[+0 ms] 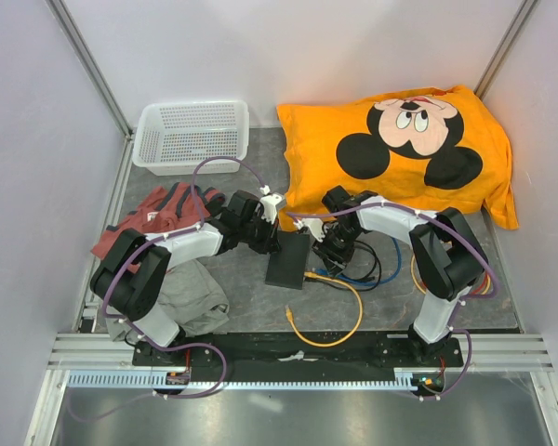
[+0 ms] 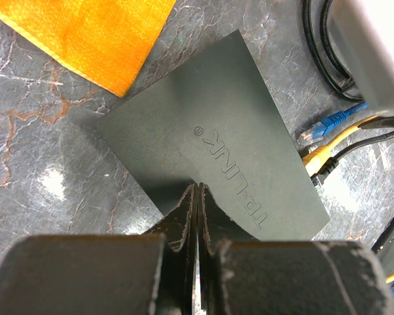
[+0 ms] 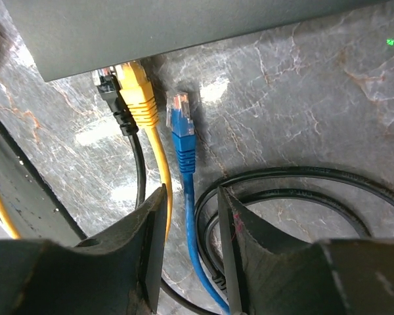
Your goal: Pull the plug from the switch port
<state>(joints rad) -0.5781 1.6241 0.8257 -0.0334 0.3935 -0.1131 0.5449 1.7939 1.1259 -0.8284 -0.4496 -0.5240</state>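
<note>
The flat black switch [image 1: 288, 260] lies on the table between the arms; its top reads TP-LINK in the left wrist view [image 2: 217, 131]. My left gripper [image 2: 197, 187] is shut and empty, its tips resting on the switch's top near one edge. In the right wrist view a yellow plug [image 3: 136, 92] and a black plug [image 3: 111, 88] sit in the switch's side [image 3: 151, 26]. A blue plug [image 3: 180, 121] lies loose on the table, a short gap from the switch. My right gripper [image 3: 192, 197] is open, its fingers on either side of the blue cable without pinching it.
An orange Mickey Mouse pillow [image 1: 409, 149] lies at the back right and a white basket [image 1: 191, 135] at the back left. Red cloth [image 1: 153, 214] and grey cloth [image 1: 191, 297] lie by the left arm. Black cable coils [image 3: 302, 190] and a yellow cable loop [image 1: 339, 321] lie near the right gripper.
</note>
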